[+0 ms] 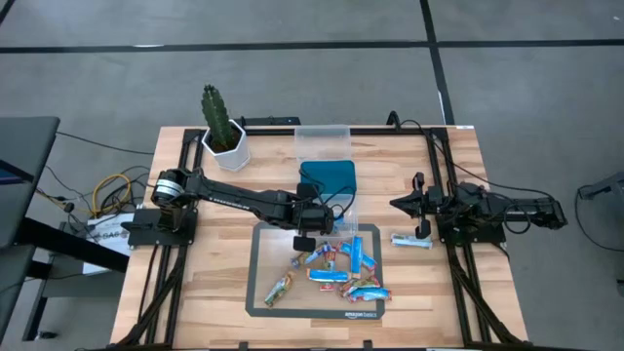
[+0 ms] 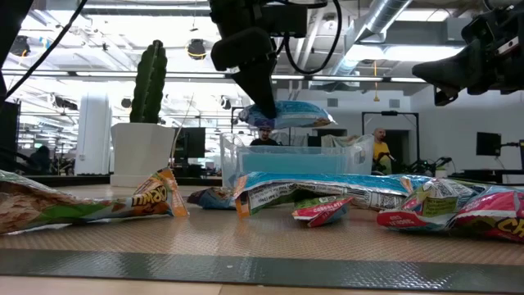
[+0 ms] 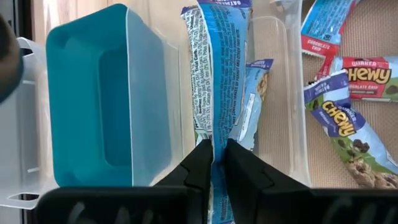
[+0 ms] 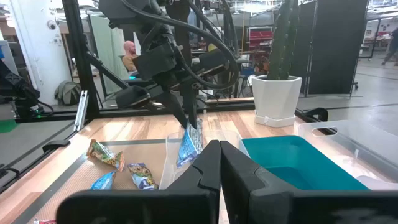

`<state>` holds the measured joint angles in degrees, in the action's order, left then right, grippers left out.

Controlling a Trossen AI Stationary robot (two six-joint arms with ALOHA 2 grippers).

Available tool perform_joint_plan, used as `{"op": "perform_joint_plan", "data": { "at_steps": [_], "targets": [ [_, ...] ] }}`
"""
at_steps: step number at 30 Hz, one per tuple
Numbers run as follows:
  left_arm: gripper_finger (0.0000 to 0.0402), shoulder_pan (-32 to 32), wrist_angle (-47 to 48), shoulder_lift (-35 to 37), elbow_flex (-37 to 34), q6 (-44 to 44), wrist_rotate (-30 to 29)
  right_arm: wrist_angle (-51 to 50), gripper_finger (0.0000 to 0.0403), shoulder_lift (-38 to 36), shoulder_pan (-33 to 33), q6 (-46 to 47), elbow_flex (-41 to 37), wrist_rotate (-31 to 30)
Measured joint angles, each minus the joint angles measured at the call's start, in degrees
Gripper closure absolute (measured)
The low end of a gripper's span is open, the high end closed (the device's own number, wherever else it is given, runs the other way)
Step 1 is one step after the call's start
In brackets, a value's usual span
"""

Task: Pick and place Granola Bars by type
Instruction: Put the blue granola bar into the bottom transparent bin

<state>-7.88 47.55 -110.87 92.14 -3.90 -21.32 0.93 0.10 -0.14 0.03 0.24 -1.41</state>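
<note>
- On a pale wooden table [image 1: 205, 253], seen from above, a dark-edged mat [image 1: 261, 292] lies near the front edge, with roughly eight granola bars [image 1: 341, 275] scattered on it.
- Most of those bars are blue; at least one is red [image 1: 363, 292], and one green-brown bar [image 1: 279, 289] lies alone toward the mat's left side.
- One more blue bar [image 1: 412, 241] lies off the mat on bare wood, near the right arm.
- Behind the mat stand three small tubs: one teal tub [image 1: 329, 183], one clear tub [image 1: 323, 141] behind it, and one clear tub [image 3: 283, 93] just beside the teal one.
- The left gripper [image 1: 303, 240] hangs above that nearer clear tub, its fingers pinched narrowly on the end of a blue held bar [image 3: 222, 74].
- Another blue bar [image 3: 255, 93] lies inside the clear tub beneath it.
- The right gripper [image 1: 397, 204] waits at the table's right side, fingers pressed together and holding nothing.
- One cactus in a white pot [image 1: 225, 144] stands at the table's back left.
- Around the table is a grey floor; at table height a large workshop shows behind, with two people [image 2: 378, 147] far off.
</note>
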Motion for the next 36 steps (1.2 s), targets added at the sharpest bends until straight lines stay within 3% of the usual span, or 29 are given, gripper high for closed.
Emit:
{"op": "perform_joint_plan", "data": {
  "at_steps": [12, 20, 31, 36],
  "targets": [
    [0.0276, -0.08, 1.20, 0.02, -0.02, 1.65, -0.58, 0.00, 0.0403, -0.02, 0.00, 0.00, -0.01, 0.00],
    [0.0272, -2.75, 6.86, 3.40, -0.11, 11.03, -0.55, 0.01, 0.0403, 0.00, 0.00, 0.00, 0.00, 0.00],
    [0.0271, -11.13, 18.63, 8.44, -0.13, 31.42, -3.63, 0.00, 0.0403, -0.02, 0.00, 0.00, -0.01, 0.00],
    [0.0271, -14.52, 19.53, 10.96, -2.06, 38.90, -4.07, 0.02, 0.0403, 0.00, 0.00, 0.00, 0.01, 0.00]
  ]
}}
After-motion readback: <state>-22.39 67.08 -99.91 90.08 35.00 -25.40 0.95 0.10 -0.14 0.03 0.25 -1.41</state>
